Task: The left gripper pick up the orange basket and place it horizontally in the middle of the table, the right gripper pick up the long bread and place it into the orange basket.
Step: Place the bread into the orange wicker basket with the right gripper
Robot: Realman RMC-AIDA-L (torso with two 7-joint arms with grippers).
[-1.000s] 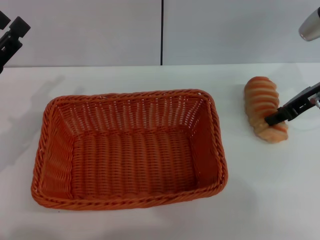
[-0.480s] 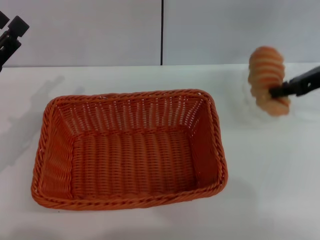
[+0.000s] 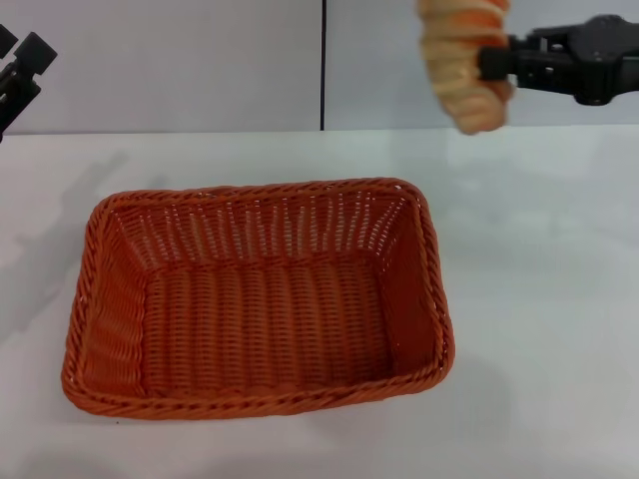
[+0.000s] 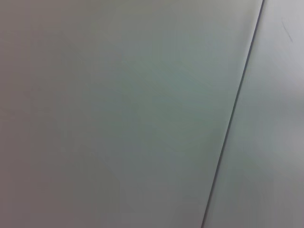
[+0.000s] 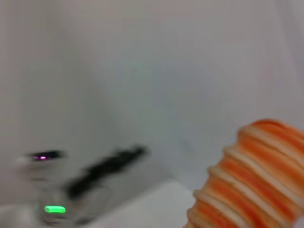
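I've got the right pincer (image 3: 486, 62) up high at the far right w/ its fingers clamped on the long bread (image 3: 461, 62). The loaf hangs clear of the table (image 3: 539, 299), its upper end cut off by the top edge of the head view, lower end pointing down. It sits above the table's far edge, past the orange basket (image 3: 258, 296) and a bit to the right of the basket's far-right corner, not over the basket interior. In the right wrist view the bread (image 5: 251, 175) fills the corner, stripes blurred; a dark smeared shape w/ a green light and a small purple one shows farther off, can't tell what it is.

Basket lies lengthwise across the table, roughly centre-left, open side up, inside holds nothing. Nothing stands btwn the bread and the basket except the braided rim and the sloping far wall.

Left pincer (image 3: 20, 70) is parked at the far left edge, raised, well apart from the basket; its fingers are open. Left wrist view gives only grey wall panels (image 4: 118, 114) w/ a dark seam (image 4: 232, 114). Same seam (image 3: 323, 65) runs up the wall behind the table in the head view.
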